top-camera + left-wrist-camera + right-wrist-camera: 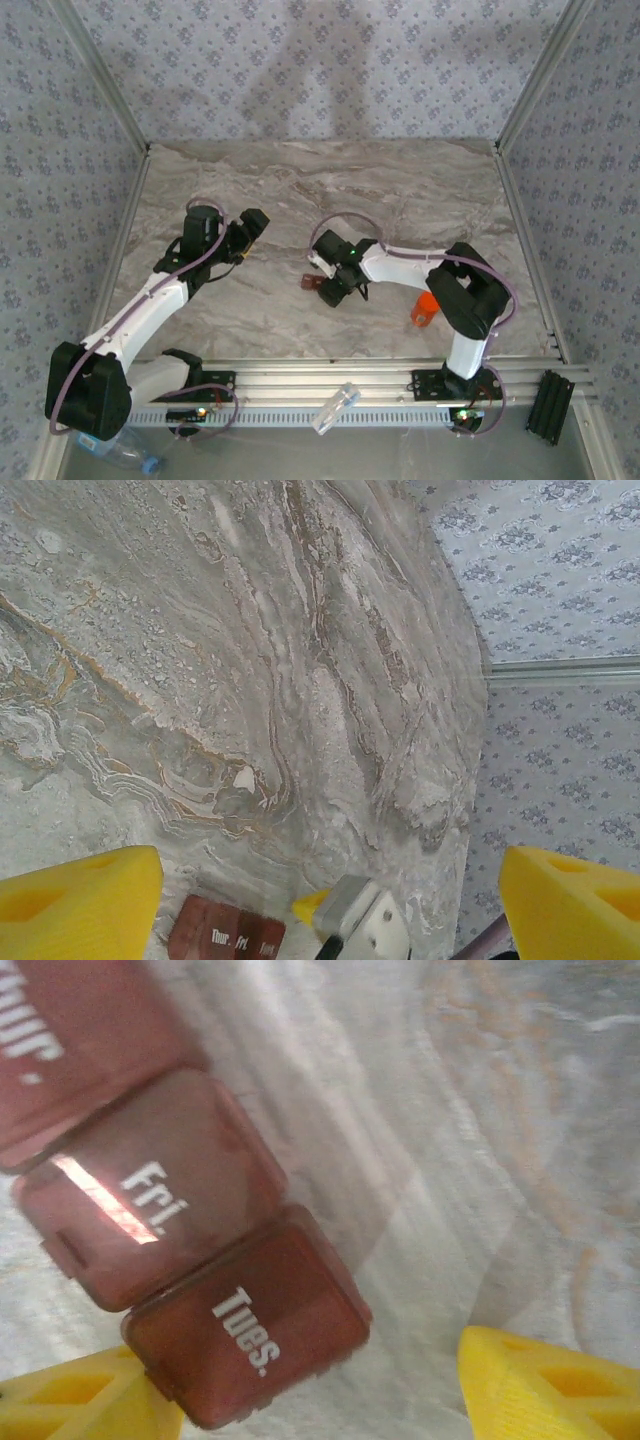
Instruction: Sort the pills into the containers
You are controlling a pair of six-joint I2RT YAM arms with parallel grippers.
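A small orange-red pill bottle lies on the marble table beside the right arm's elbow. A dark red weekly pill box lies flat at mid-table, its lids marked Thur., Fri. and Tues.. My right gripper hovers over it, open, and the Tues. end lies between the yellow fingers, close to the left one. My left gripper stands wide open to the left, looking across at the pill box and the right gripper's tip. The pills are hidden.
A clear plastic container rests on the front rail. A water bottle lies at the bottom left. A black block sits at the front right. Patterned walls close the table on three sides.
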